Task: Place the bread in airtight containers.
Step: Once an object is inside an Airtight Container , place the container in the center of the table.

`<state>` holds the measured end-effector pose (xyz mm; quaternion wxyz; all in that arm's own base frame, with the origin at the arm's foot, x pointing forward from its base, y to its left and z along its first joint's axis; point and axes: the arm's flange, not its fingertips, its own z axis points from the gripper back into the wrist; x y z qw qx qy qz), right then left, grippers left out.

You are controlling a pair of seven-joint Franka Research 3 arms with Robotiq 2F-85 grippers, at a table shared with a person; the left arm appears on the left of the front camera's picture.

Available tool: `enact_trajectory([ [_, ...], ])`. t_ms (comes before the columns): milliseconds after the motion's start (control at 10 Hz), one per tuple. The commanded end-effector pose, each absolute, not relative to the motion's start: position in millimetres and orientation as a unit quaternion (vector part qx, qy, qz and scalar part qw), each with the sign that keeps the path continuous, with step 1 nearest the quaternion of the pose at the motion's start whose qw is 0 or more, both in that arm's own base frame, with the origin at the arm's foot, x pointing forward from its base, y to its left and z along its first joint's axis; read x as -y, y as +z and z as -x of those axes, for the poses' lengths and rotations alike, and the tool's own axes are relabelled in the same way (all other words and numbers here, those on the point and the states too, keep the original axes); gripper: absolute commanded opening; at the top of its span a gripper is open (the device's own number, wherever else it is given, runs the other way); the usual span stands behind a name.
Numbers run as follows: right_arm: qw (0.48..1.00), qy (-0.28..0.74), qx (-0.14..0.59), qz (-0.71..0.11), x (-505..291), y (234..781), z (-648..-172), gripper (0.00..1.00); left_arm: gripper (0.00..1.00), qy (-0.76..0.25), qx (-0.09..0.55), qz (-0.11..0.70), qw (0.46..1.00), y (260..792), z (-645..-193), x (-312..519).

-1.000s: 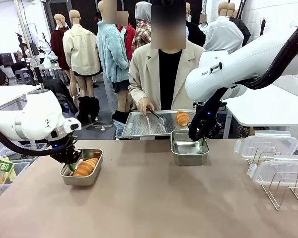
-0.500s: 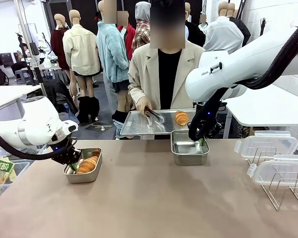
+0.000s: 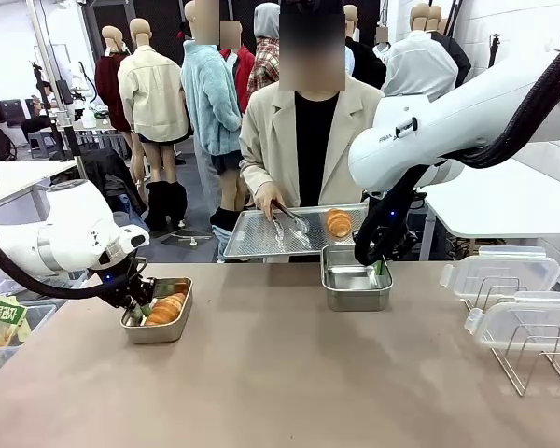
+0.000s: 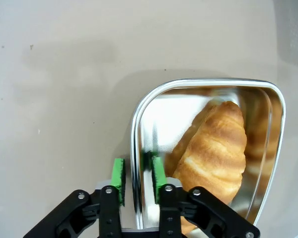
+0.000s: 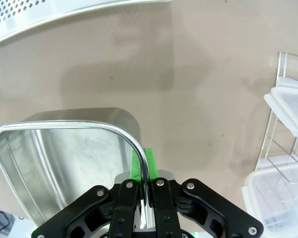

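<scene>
Bread, 2 pcs. Roll 1 (image 4: 213,148): lying lengthways inside left tin (image 3: 156,333), nr left edge of table (image 3: 280,383). Roll 2 (image 3: 339,222): on perforated tray (image 3: 261,241), which a person holds beyond table's far edge. Tongs (image 3: 292,220) in person's hand (image 3: 269,200) rest on tray, apart from roll.
Handling (est.): light, soft inside, flaky ridged crust, dents if squeezed. Take across mid-body w/ low force. Ridges give some bite, so not slippery.

Tins, 2 pcs, steel.
- Left tin: holds roll 1, no lid.
- Right tin (image 3: 357,299): at table's far edge, right of centre, nothing inside, no lid.

Handling (est.): stiff, light, polished so slick. Thin rim wall is the natural pinch pt. Likely slides on table if nudged.

Left gripper (image 4: 138,173): pads astride left tin's long side wall, narrow gap, daylight either side of rim, not clamping.
Right gripper (image 5: 143,163): pinched tight on right tin's rim nr a rounded corner, holding it.

Lids (image 3: 499,269), 2 pcs, clear plastic: on wire rack (image 3: 532,359) at table's right edge, well apart from both tins.
Handling (est.): light, a bit flexy. Snap fit prob. needs an even press round the edges.
</scene>
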<state>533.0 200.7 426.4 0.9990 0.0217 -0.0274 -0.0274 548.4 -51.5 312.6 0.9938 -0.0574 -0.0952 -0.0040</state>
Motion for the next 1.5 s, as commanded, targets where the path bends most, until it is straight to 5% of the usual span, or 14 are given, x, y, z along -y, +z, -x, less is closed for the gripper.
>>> enact_trajectory([
  [0,0.999,-0.028,0.035,-0.024,-200,427,-531,0.00,0.99,-0.042,0.104,0.063,0.992,349,-539,42],
  [700,0.999,-0.028,0.035,-0.024,-200,427,-531,0.00,1.00,-0.012,0.144,0.020,0.989,468,-505,-43],
  [1400,0.999,-0.028,0.035,-0.024,-200,427,-531,0.00,1.00,0.026,0.157,0.030,0.987,488,-490,-85],
])
